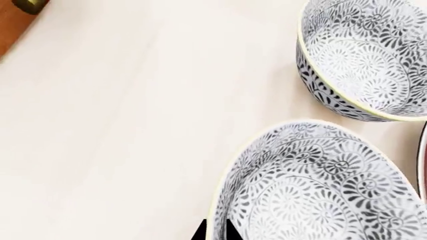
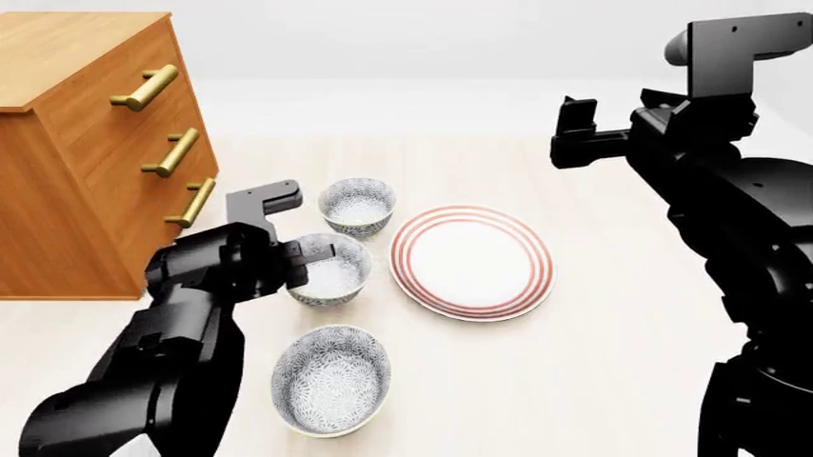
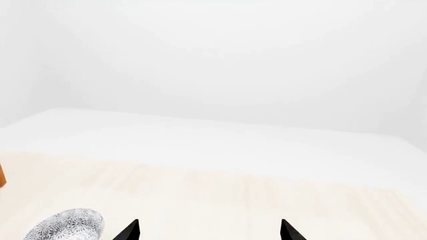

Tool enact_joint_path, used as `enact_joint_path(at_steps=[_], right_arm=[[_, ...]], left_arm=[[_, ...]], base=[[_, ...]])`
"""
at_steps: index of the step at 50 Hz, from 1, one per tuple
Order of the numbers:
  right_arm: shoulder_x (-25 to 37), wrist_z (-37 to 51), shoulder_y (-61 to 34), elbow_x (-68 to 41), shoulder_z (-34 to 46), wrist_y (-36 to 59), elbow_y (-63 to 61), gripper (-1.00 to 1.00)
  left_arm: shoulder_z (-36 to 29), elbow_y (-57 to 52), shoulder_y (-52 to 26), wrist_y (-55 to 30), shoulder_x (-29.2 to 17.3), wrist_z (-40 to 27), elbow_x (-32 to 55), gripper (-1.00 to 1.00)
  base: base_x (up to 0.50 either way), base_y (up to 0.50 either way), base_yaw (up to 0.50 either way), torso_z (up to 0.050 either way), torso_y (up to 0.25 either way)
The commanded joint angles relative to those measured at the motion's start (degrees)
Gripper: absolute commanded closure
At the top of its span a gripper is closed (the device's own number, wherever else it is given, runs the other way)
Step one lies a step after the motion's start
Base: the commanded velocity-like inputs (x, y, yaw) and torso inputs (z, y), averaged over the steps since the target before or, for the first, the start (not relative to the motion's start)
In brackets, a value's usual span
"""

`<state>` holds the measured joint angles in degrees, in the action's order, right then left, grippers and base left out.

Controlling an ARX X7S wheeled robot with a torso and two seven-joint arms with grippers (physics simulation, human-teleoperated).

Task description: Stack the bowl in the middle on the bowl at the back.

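Note:
Three speckled grey-blue bowls stand in a row left of the plate. The bowl in the middle (image 2: 335, 274) (image 1: 327, 185) has its left rim between the narrow-set fingertips of my left gripper (image 2: 308, 260) (image 1: 215, 233), which is shut on that rim. The bowl at the back (image 2: 357, 205) (image 1: 370, 57) stands just beyond it, apart and empty. My right gripper (image 2: 572, 133) (image 3: 208, 231) hangs high at the right, open and empty. In the right wrist view a speckled bowl (image 3: 67, 225) shows at the edge; I cannot tell which one.
A white plate with red rings (image 2: 471, 262) lies right of the bowls, its edge (image 1: 423, 160) close to the middle bowl. A third matching bowl (image 2: 331, 379) sits at the front. A wooden drawer cabinet (image 2: 89, 143) with brass handles stands at the left.

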<state>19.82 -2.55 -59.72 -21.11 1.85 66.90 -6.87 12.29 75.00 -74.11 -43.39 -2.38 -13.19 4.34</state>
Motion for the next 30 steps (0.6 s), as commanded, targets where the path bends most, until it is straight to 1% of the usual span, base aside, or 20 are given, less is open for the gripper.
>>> enact_joint_path(at_steps=[1, 15, 16, 19, 21, 26, 30], right_arm=[[-0.01, 0.23, -0.20, -0.25, 0.11, 0.17, -0.21, -1.00], [-0.27, 0.72, -0.40, -0.74, 0.14, 0.85, -1.18, -1.00], [-0.30, 0.79, -0.43, -0.78, 0.14, 0.98, -1.36, -1.00], [-0.39, 0.98, -0.51, -0.94, 0.11, 1.34, -1.85, -1.00], [-0.46, 1.12, -0.55, -1.09, 0.05, 1.68, -2.30, -1.00], [-0.48, 1.50, -0.70, -1.46, -0.25, 2.61, -3.48, -1.00], [-0.51, 1.83, -0.76, -1.72, -0.48, 3.28, -4.41, -1.00]], left_arm=[[0.56, -0.05, -1.10, -0.27, -1.33, -0.09, -2.77, 1.00], [2.29, -0.58, -3.74, -2.68, -4.35, 2.07, -1.96, 1.00], [2.60, -3.17, -3.37, -4.68, -4.36, 2.41, -1.57, 1.00], [3.93, -19.27, 1.11, -15.58, -3.37, 2.33, -0.06, 1.00], [4.89, -27.03, 2.89, -21.10, -2.95, 2.15, 0.89, 1.00], [6.40, -39.11, 5.21, -29.44, -2.49, 2.06, 2.60, 1.00], [8.73, -44.70, 5.01, -33.86, -2.43, 1.44, 3.84, 1.00]], base=[[0.00, 0.00, 0.00, 0.000, 0.000], [0.00, 0.00, 0.00, 0.000, 0.000], [0.00, 0.00, 0.00, 0.000, 0.000], [0.00, 0.00, 0.00, 0.000, 0.000], [0.00, 0.00, 0.00, 0.000, 0.000], [0.00, 0.00, 0.00, 0.000, 0.000], [0.00, 0.00, 0.00, 0.000, 0.000]])
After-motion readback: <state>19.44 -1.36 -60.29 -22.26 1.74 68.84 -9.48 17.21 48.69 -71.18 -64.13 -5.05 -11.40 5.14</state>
